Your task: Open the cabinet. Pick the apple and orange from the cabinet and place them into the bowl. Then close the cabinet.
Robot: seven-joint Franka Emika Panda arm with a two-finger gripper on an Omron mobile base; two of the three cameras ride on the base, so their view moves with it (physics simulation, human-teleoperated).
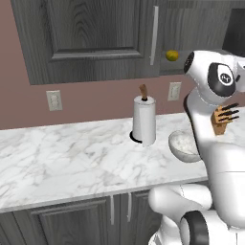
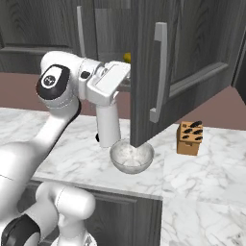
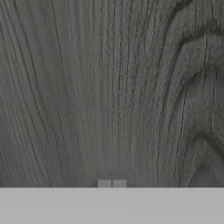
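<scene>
Cabinet above the desk has its right door swung open. End effector, fingertips together and holding nothing, sits close against dark wood grain. Bowl rests below the door's lower edge, beside the paper-towel roll.

Item count, per kind. Cabinet: one large upper unit, with two doors, each fitted with one long vertical bar handle, giving two long handles in total. Fruit: one round yellow-orange piece on the cabinet shelf. Bowl: one. Paper-towel roll: one, on one stand. Knife block: one; the exact number of handles in it cannot be counted. Wall outlets: two. Tabletop: one marble surface. Lower cabinet doors below it: two visible, with two short silver pulls. Pincer: one, with two fingertips.
</scene>
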